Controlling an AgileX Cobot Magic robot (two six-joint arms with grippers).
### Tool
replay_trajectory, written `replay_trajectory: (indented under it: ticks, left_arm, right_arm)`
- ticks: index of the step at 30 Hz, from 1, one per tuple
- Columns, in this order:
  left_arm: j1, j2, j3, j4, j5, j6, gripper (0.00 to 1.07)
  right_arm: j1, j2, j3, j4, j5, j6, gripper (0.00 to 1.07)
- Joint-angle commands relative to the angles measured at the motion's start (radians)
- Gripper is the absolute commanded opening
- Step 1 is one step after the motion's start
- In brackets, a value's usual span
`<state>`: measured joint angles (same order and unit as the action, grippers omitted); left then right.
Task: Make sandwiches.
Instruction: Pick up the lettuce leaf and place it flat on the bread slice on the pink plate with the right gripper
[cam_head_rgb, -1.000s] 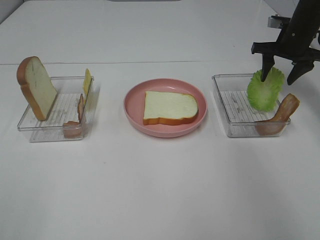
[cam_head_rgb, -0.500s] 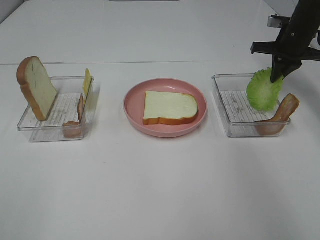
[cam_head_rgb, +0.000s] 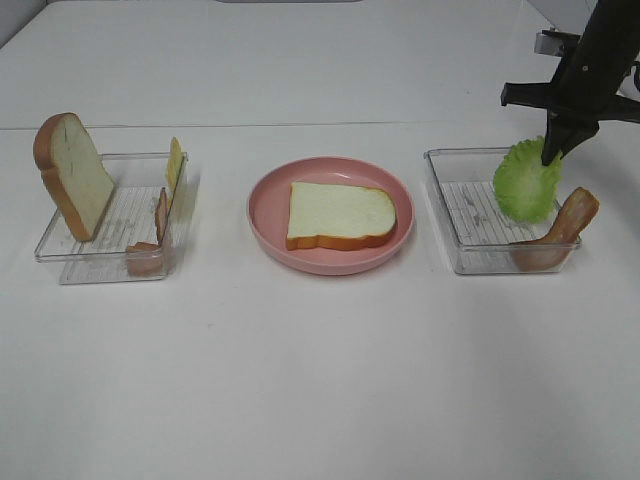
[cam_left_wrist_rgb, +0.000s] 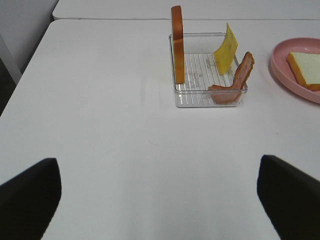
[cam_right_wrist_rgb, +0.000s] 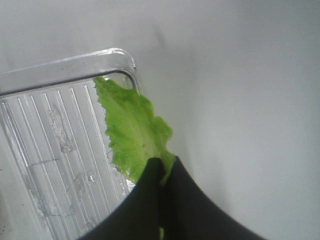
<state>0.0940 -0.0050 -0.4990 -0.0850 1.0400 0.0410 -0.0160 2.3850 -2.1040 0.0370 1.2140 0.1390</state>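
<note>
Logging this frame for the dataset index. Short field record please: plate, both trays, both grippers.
plate: pink plate, flat bread slice lying on it
left tray: clear tray, holding upright bread slice, cheese, left meat strip
right tray: clear tray, holding lettuce leaf, right meat strip
right gripper: jaws shut on the lettuce leaf's top edge, the leaf's lower part inside the tray
left gripper: jaws open, empty, back from the left tray
</note>
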Motion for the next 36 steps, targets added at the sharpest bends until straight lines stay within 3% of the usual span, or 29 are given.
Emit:
replay_trajectory:
  ticks: [1,8,14,16,18,21,25,27,30,32,36]
  left_arm:
    - [0.004,-0.014,0.001,0.003,-0.005,-0.002,1.0]
    - [0.004,-0.014,0.001,0.003,-0.005,-0.002,1.0]
    - [0.004,-0.014,0.001,0.003,-0.005,-0.002,1.0]
    - [0.004,-0.014,0.001,0.003,-0.005,-0.002,1.0]
    - [0.004,-0.014,0.001,0.003,-0.005,-0.002,1.0]
    - [0.004,-0.014,0.001,0.003,-0.005,-0.002,1.0]
    - [0.004,-0.014,0.001,0.003,-0.005,-0.002,1.0]
    - [0.004,-0.014,0.001,0.003,-0.005,-0.002,1.0]
    - [0.004,-0.014,0.001,0.003,-0.005,-0.002,1.0]
    - [0.004,-0.014,0.001,0.003,-0.005,-0.002,1.0]
    - [0.004,-0.014,0.001,0.003,-0.005,-0.002,1.0]
  right_arm:
    - [-0.001,-0.058,0.007,0.051,0.067,0.0,0.0]
    - [0.0,-0.182,0.02,0.123,0.067,0.001,0.0]
    - [0.0,-0.316,0.117,0.147,0.03,-0.001,0.0]
    - [0.0,-0.416,0.248,0.202,-0.069,-0.024,0.0]
    - [0.0,-0.441,0.29,0.23,-0.105,-0.038,0.0]
    - [0.0,-0.514,0.441,0.402,-0.231,-0.139,0.0]
    - [0.0,-0.526,0.501,0.517,-0.271,-0.209,0.0]
    - [0.017,-0.522,0.562,0.686,-0.315,-0.313,0.0]
    - [0.028,-0.518,0.57,0.703,-0.332,-0.323,0.0]
    - [0.107,-0.483,0.568,0.722,-0.388,-0.327,0.0]
    - [0.168,-0.444,0.566,0.745,-0.433,-0.334,0.0]
